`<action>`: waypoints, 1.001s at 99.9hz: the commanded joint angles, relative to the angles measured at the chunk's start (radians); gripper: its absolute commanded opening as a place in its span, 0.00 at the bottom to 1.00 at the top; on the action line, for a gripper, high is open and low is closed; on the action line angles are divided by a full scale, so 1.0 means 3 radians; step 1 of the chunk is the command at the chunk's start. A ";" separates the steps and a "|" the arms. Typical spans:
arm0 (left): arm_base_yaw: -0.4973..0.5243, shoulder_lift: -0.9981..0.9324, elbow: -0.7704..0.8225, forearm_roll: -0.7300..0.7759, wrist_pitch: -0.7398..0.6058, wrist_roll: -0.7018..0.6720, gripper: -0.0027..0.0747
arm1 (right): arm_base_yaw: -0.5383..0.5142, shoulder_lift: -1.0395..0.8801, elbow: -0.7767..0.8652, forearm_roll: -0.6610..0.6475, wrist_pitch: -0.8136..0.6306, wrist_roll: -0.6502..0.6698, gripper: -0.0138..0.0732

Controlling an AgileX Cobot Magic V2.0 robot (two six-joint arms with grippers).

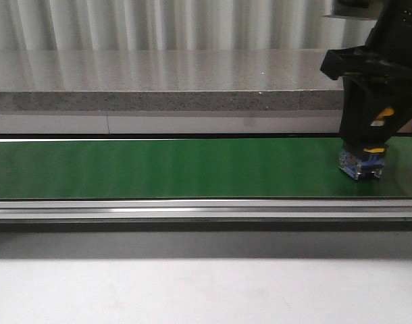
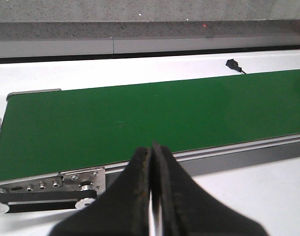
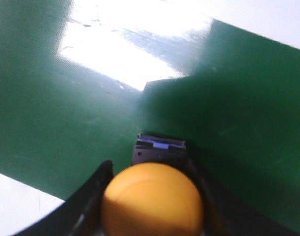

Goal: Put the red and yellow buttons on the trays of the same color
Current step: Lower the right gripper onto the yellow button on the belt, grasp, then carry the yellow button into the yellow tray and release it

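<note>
A yellow button [image 3: 152,202] with a domed cap and a dark, blue-marked base stands on the green belt [image 1: 165,169] near its right end; it also shows in the front view [image 1: 361,165]. My right gripper [image 3: 151,168] reaches down over it, a finger against each side of the cap, shut on it; in the front view the right gripper [image 1: 365,152] hangs from the black arm. My left gripper [image 2: 152,148] is shut and empty over the white table, just before the belt's left end. No red button and no tray is in view.
The belt [image 2: 140,113] has a metal frame rail [image 1: 192,209] along its near edge and a roller bracket [image 2: 66,183] at the left end. A small black sensor [image 2: 232,63] lies on the white surface beyond it. A grey stone ledge [image 1: 159,74] runs behind.
</note>
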 commanded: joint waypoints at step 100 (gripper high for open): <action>-0.0031 0.0031 -0.0084 -0.0058 -0.0218 0.0000 0.01 | -0.2616 -0.0627 0.0296 0.0033 -0.0389 0.0500 0.24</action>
